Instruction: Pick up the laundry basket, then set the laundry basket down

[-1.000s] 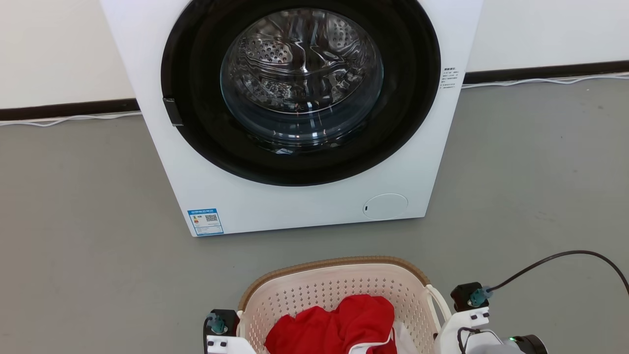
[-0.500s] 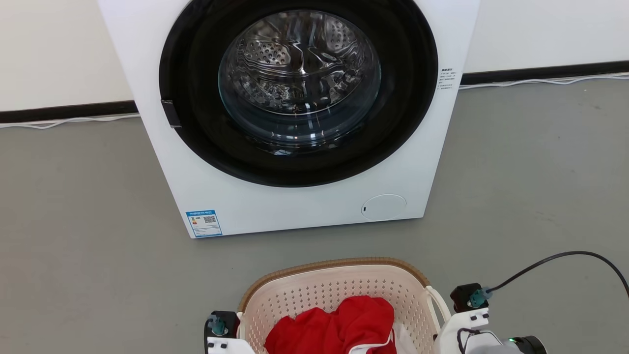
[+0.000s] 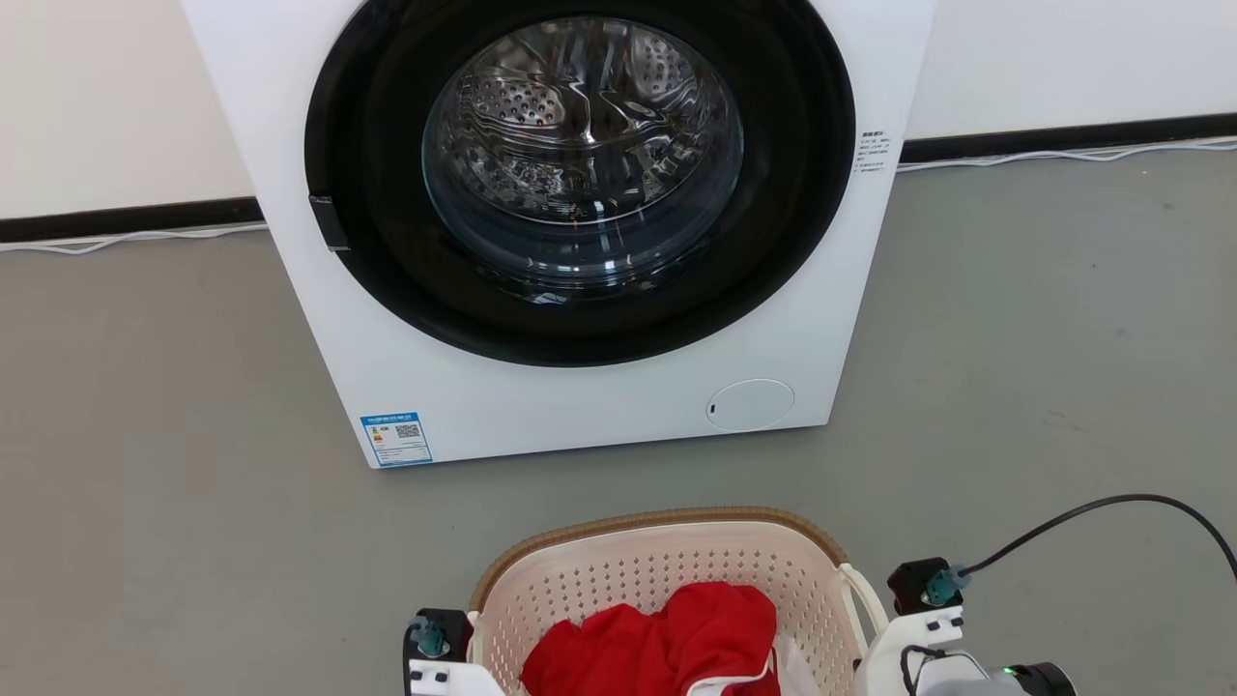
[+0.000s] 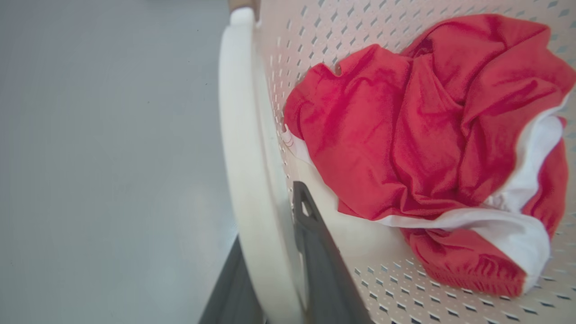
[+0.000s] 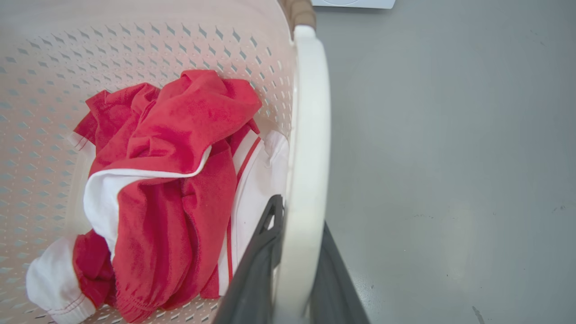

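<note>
Left gripper (image 4: 270, 220): closed on a side handle of the laundry basket (image 4: 315, 36), one dark finger on each face. Right gripper (image 5: 300, 216): same clamp on the opposite handle. Head view: left wrist (image 3: 437, 657) at bottom edge left of centre, right wrist (image 3: 923, 619) lower right, slightly higher.

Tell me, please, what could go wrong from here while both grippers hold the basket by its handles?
The left gripper and the right gripper each pinch only the thin white handles of the laundry basket. If one slips, the basket may tip and spill the red and white garment. The washer stands just ahead, so moving forward could bump the brown rim against it.
</note>
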